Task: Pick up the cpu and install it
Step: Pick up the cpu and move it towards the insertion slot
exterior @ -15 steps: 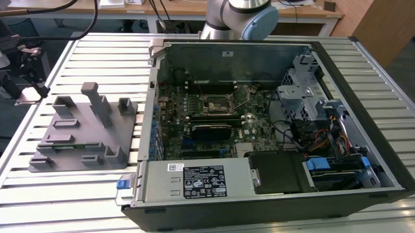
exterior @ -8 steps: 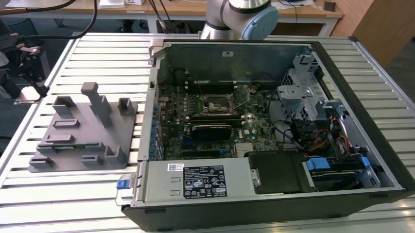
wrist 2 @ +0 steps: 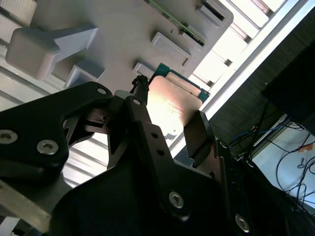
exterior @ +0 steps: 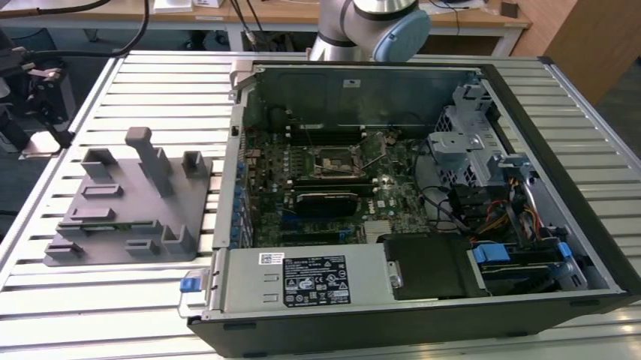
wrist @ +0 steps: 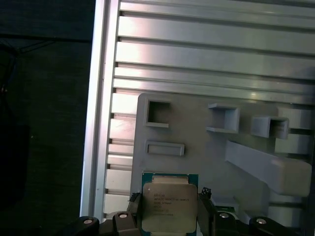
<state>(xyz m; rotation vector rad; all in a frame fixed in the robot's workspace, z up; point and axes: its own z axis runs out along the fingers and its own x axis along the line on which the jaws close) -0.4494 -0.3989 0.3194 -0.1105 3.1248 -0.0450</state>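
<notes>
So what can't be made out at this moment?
Underside of the cpu: faces away in both wrist views.
Part of the cpu, second wrist view: behind the gripper.
The socket, exterior view: too small to tell whether empty.
The arm, exterior view: cut off by the top edge.

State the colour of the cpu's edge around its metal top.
Green, around the silvery top of the cpu; clearest in the first wrist view.

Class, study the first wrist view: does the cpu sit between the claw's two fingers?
Yes, the claw has one finger against each side edge of the cpu.
</notes>
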